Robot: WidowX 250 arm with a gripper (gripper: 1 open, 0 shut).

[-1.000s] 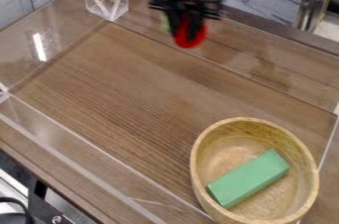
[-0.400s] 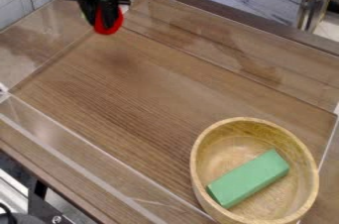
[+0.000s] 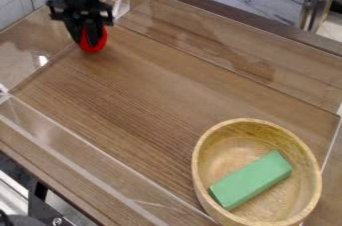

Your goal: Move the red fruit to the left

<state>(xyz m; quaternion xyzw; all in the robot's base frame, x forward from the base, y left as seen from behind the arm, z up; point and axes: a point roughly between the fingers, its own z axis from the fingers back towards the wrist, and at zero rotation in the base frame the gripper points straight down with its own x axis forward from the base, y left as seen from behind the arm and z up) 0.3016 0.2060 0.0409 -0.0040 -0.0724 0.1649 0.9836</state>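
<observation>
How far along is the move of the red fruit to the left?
Done: the red fruit is already at the far left of the table, well away from the wooden bowl holding the green block. In hand: the claw is shut on it, low over the wood. Left: release and withdraw.

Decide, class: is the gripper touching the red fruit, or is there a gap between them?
Touching. The camera view shows the gripper with its dark fingers closed around the red fruit; no gap shows between them.
</observation>
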